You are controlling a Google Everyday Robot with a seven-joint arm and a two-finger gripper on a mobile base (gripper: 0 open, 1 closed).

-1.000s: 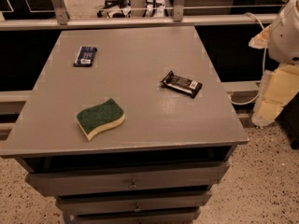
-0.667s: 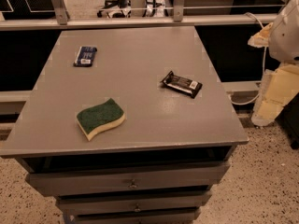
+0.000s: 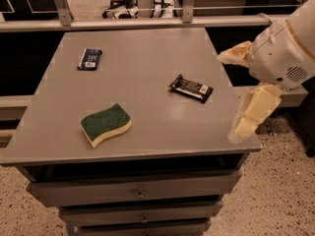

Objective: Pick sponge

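Note:
The sponge (image 3: pixel 106 125), dark green on top with a pale yellow foam layer and wavy edges, lies flat on the front left part of the grey table (image 3: pixel 142 73). My gripper (image 3: pixel 229 97) is at the table's right edge, far to the right of the sponge and above the tabletop. Its two pale yellow fingers (image 3: pixel 252 112) stand wide apart with nothing between them.
A dark snack-bar wrapper (image 3: pixel 191 88) lies right of centre, between the sponge and the gripper. A blue wrapper (image 3: pixel 89 59) lies at the back left. Drawers (image 3: pixel 140 193) sit under the tabletop. A rail (image 3: pixel 147 22) runs behind the table.
My arm has moved left, from beside the table to over its right edge. The sponge and both wrappers have not moved.

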